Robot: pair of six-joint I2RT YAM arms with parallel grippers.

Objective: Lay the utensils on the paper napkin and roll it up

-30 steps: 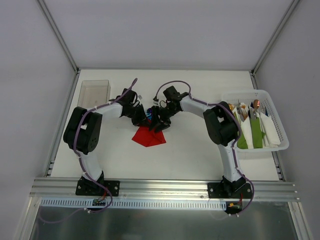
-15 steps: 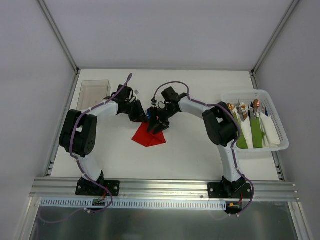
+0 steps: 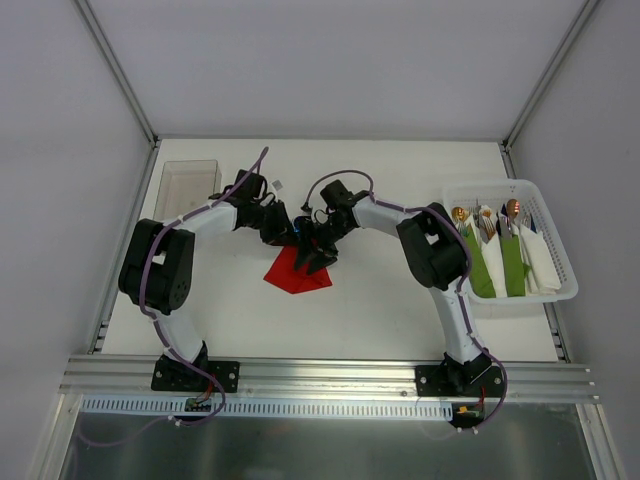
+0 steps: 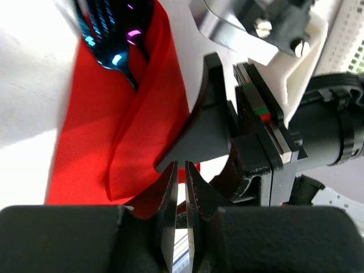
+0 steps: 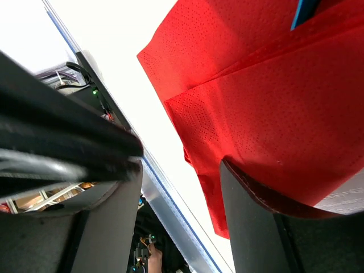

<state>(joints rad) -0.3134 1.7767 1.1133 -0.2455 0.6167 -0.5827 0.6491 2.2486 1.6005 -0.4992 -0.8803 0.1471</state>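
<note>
The red paper napkin lies on the white table, partly folded over. In the left wrist view the napkin wraps around the iridescent blue-purple utensils, whose heads stick out at the top. My left gripper is at the napkin's far corner; its jaws stand shut with only a thin slit and nothing in it. My right gripper is open over the napkin's far right edge. In the right wrist view one finger rests against the napkin. A blue utensil tip shows there.
A white basket at the right holds green napkin bundles, white napkins and copper-headed utensils. A clear plastic box stands at the back left. The two grippers are almost touching.
The left gripper has risen slightly and the right one has come down slightly at the napkin's far corner. The left arm's elbow swung left. The napkin has stayed in place.
</note>
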